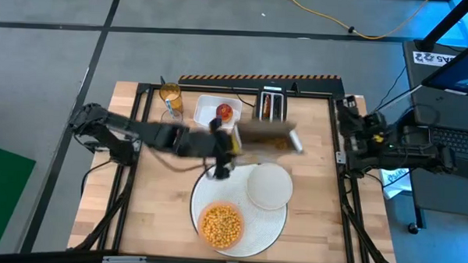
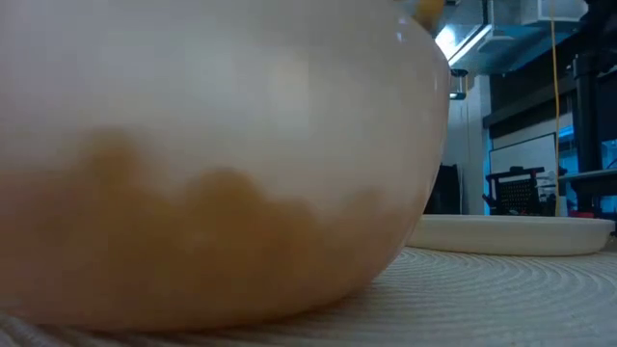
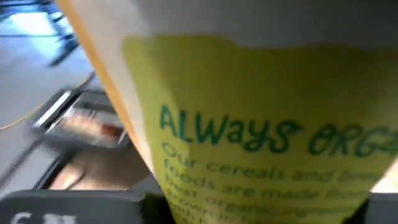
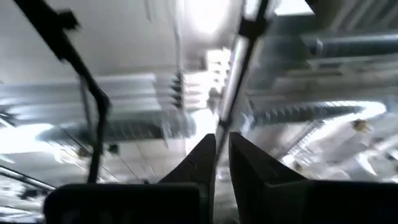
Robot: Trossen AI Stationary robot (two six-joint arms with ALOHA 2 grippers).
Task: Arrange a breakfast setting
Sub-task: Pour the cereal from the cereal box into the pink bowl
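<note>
My left gripper [image 1: 232, 144] is shut on a cereal box [image 1: 267, 135], held in the air above the table's middle, between the toaster and the placemat. The box's yellow printed face [image 3: 261, 124] fills the left wrist view. The orange bowl [image 1: 220, 225] of yellow puffs stands on the near part of the round white placemat [image 1: 271, 226]. The small pale plate [image 1: 269, 185] lies on the placemat's far right part. The red apple [image 1: 224, 111] lies in the white tray. The spoon does not show. My right gripper [image 4: 222, 163] is shut and empty at the table's right edge, pointing up at the ceiling. My left gripper holds the cereal box by its left end [image 1: 240, 139], coming level from the table's left. The box lies on its side, lengthwise away from the fingers toward the right, lifted clear of the table. The box's own face hides the fingers in the wrist view.
A black toaster [image 1: 271, 106] with brown pieces in its slots stands at the far edge, just behind the box. The white tray [image 1: 211, 119] and a glass of orange stuff [image 1: 171, 98] stand at the far left. In the low view the bowl [image 2: 212, 164] fills most of the picture.
</note>
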